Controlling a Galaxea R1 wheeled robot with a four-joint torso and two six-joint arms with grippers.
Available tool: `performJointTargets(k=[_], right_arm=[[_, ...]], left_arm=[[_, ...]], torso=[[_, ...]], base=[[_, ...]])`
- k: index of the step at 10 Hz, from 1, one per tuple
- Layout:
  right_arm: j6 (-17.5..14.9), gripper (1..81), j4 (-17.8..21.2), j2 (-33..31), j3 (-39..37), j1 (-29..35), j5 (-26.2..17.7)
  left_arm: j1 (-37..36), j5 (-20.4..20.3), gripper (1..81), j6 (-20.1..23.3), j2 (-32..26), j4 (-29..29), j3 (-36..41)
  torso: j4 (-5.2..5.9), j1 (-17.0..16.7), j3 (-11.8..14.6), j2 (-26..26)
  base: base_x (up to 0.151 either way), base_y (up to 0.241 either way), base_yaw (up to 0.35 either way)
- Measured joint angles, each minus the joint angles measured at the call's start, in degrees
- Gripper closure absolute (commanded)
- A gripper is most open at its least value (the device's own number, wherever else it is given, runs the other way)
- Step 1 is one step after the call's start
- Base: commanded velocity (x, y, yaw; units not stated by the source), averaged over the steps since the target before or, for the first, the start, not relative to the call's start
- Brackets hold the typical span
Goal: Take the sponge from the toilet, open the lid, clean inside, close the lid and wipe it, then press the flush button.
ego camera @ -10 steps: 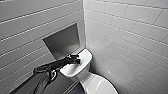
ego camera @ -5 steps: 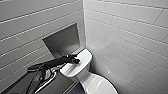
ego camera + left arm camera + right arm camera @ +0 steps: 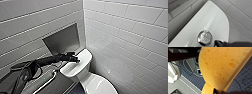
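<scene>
Flush button (image 3: 204,37) is found just beside left gripper (image 3: 75,60); its opening cannot be told. Sponge (image 3: 220,65) is clamped by right gripper (image 3: 217,91).

Left arm (image 3: 47,60) comes in from the left, stretched out long and almost level. Left gripper (image 3: 75,59) hangs low over the toilet (image 3: 86,56) tank top, just beside the flush button (image 3: 204,37). Right gripper (image 3: 218,91) is clamped on the sponge (image 3: 220,65), squashing it into a bend.
</scene>
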Motion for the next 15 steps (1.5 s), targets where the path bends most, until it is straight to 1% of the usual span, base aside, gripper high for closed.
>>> performJointTargets(k=[2,4,6,8,9,11,13,15], right_arm=[[0.0,81.1,0.02,0.09,-0.02,0.02,-0.02],[0.0,81.1,0.0,0.09,-0.02,0.06,-0.02],[-0.02,81.1,-0.04,0.09,-0.02,0.26,-0.07],[0.0,81.1,-0.04,0.09,-0.02,0.3,-0.05],[0.0,81.1,-0.04,0.09,-0.02,0.35,-0.1],[-0.02,81.1,-0.06,0.06,-0.02,0.55,-0.35],[0.0,81.1,-0.04,0.06,-0.07,0.8,-0.4],[0.0,81.1,0.0,0.06,-0.07,0.83,-0.35]], left_arm=[[-1.3,-0.02,81.1,-0.93,-3.52,-0.33,6.03],[-1.85,-0.02,81.1,-0.96,-7.8,-0.33,13.97],[-1.83,0.02,81.1,-1.37,-12.73,-0.33,23.04],[-0.5,-0.13,81.1,-1.54,-18.77,-0.29,30.29],[2.32,-0.07,81.1,-1.56,-21.77,-0.24,32.52],[10.23,0.23,81.1,-1.23,-25.08,-0.05,34.45],[16.79,-1.84,81.1,-0.43,-27.1,0.83,35.63],[25.47,-4.41,81.1,0.45,-28.72,2.67,35.8]], torso=[[0.0,0.0,0.0,0.0],[0.0,0.02,0.0,0.0],[0.0,0.02,0.0,0.0],[0.0,0.02,0.0,0.0],[0.0,0.0,0.0,0.0],[0.0,0.0,0.0,0.0],[0.0,0.0,0.0,0.0],[0.0,0.0,0.0,0.0]], base=[[0.0,0.0,0.0],[0.0,0.0,0.0],[0.0,0.0,0.0],[0.0,0.0,0.0],[0.0,0.0,0.0],[0.0,0.0,0.0],[0.0,0.0,0.0],[0.0,0.0,0.0]])
